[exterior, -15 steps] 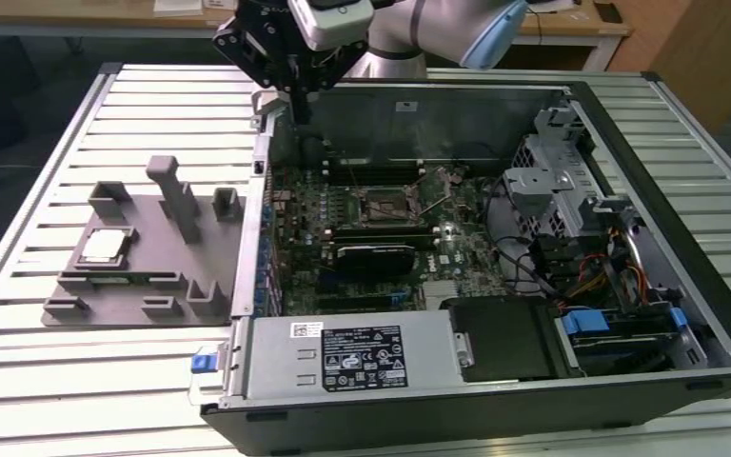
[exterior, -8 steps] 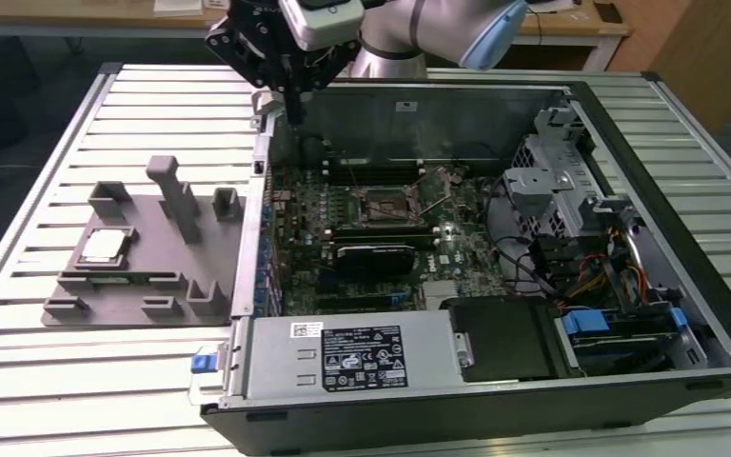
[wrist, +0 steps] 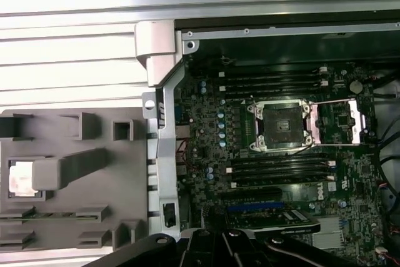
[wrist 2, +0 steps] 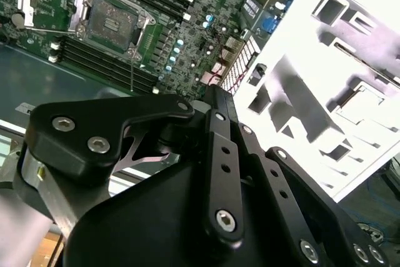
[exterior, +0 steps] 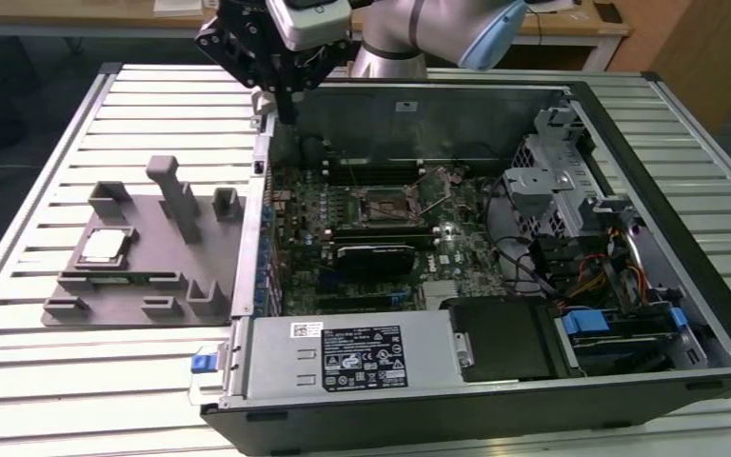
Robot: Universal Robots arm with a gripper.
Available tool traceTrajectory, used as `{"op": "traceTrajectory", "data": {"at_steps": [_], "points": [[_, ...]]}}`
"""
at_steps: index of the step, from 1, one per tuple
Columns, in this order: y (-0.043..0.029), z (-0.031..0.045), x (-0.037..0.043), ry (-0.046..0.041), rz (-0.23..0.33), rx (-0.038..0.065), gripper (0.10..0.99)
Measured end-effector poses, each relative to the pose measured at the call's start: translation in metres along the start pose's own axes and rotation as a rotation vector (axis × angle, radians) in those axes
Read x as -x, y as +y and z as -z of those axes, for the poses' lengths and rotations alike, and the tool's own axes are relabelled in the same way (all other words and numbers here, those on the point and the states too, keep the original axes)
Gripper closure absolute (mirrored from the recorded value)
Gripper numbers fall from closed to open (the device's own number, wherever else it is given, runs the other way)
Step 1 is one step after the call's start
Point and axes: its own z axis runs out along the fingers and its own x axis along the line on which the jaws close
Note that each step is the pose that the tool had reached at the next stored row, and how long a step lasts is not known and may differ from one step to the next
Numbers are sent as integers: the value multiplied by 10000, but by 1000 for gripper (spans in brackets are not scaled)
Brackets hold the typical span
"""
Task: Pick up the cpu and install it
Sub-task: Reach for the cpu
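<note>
Basically cpu (exterior: 103, 246) in fixture (exterior: 149, 271), slatted tbl (exterior: 73, 400), desk (exterior: 73, 14) behind.

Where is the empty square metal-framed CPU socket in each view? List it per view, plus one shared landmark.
Exterior view: empty square metal-framed CPU socket, mid green motherboard.
First wrist view: socket between black memory slots.
Second wrist view: socket beside its open silver plate.
Shared landmark: grey plastic fixture.
</note>
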Motion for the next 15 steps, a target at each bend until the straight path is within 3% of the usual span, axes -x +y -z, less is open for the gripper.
{"op": "traceTrajectory", "data": {"at_steps": [15], "points": [[-10,3,-135,0,1,1,980]]}}
